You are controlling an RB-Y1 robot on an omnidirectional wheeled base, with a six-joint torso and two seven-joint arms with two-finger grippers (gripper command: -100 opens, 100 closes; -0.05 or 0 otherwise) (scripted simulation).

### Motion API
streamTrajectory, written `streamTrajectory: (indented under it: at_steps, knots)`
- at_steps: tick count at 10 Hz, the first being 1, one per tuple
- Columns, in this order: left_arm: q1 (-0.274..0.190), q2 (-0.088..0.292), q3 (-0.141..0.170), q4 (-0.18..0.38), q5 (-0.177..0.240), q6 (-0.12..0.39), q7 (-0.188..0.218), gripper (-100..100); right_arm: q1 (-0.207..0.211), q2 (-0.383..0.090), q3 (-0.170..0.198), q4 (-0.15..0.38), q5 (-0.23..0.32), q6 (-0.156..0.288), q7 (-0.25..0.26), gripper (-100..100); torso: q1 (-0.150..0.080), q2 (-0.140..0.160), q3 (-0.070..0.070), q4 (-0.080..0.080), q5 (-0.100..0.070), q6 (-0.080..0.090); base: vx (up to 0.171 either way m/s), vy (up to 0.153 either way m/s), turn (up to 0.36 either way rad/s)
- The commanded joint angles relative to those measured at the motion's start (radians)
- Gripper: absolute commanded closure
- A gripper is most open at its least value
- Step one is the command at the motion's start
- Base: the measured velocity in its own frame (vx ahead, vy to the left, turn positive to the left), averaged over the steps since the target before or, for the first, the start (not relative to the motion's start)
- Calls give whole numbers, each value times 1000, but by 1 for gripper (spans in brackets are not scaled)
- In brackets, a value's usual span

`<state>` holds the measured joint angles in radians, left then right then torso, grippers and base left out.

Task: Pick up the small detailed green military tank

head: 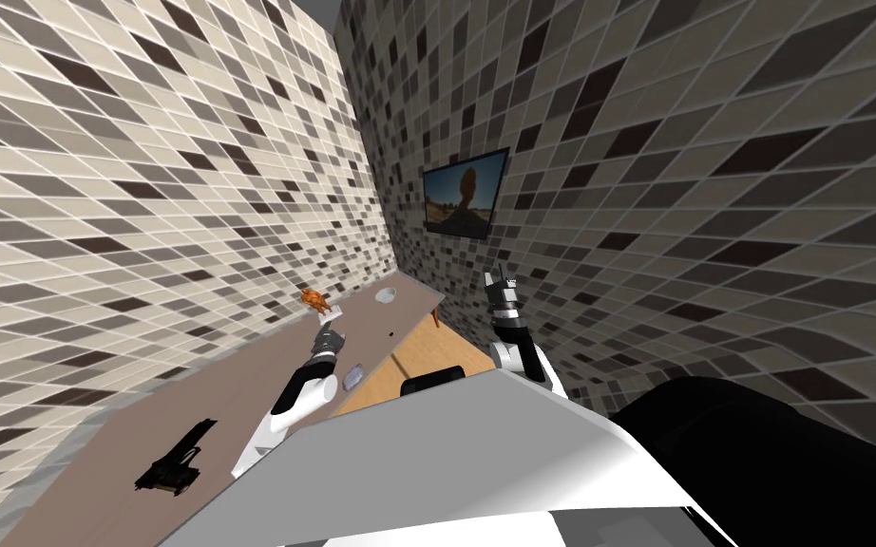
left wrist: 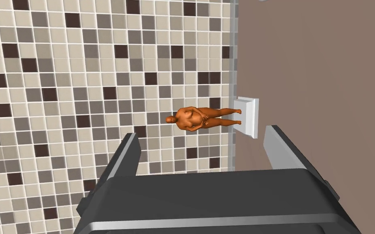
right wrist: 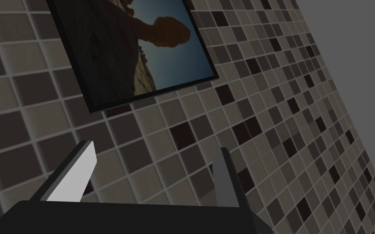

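Our left gripper (left wrist: 201,134) hangs open and empty over the table (head: 237,380), aimed at an orange figurine (left wrist: 201,118). In the head view the dark tank (head: 175,463) lies at its 7 o'clock, beside that forearm, so we judge left nearer. Its long axis and barrel run toward 1 o'clock. Our right gripper (head: 500,282) is open too.

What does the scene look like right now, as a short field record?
left end effector: open, aimed at orange figurine standing on white base
right end effector: open, held up to the right of the table
table: brown, set against tiled wall
other items: dark object at my end; round grey item at far end; small grey item by the near edge
target: cannot tell which item it is
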<state>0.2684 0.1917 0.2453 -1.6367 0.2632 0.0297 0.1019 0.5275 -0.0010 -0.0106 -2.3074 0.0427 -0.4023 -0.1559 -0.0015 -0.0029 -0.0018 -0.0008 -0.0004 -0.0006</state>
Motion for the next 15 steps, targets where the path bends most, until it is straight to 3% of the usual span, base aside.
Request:
streamTrajectory:
  at_steps: [1,2,4,8,9,14,15]
  knots:
    - [-31,-5,15,50,17,45,14,-100,0,0,0,0,0,0,0,0,0,0,0,0,0,0,38,-21,-85]
    - [-31,-5,15,74,17,45,14,-100,0,0,0,0,0,0,0,0,0,0,0,0,0,0,28,-9,-59]
    - [-78,2,42,154,54,106,47,-100,0,0,0,0,0,0,0,0,1,1,0,0,0,0,43,-15,-145]
    - [-124,10,69,283,91,195,80,-100,0,0,0,0,0,0,0,0,1,0,0,0,0,0,41,-12,-85]
    - [-124,10,69,293,91,195,80,-100,0,0,0,0,0,0,0,0,1,1,0,0,0,0,28,-5,-50]
    - [-192,20,107,435,143,304,127,-100,0,0,0,0,0,0,0,0,0,1,1,0,0,0,33,-11,-78]
    - [-192,20,107,459,143,304,127,-100,0,0,0,0,0,0,0,0,1,1,1,0,0,0,35,0,-72]
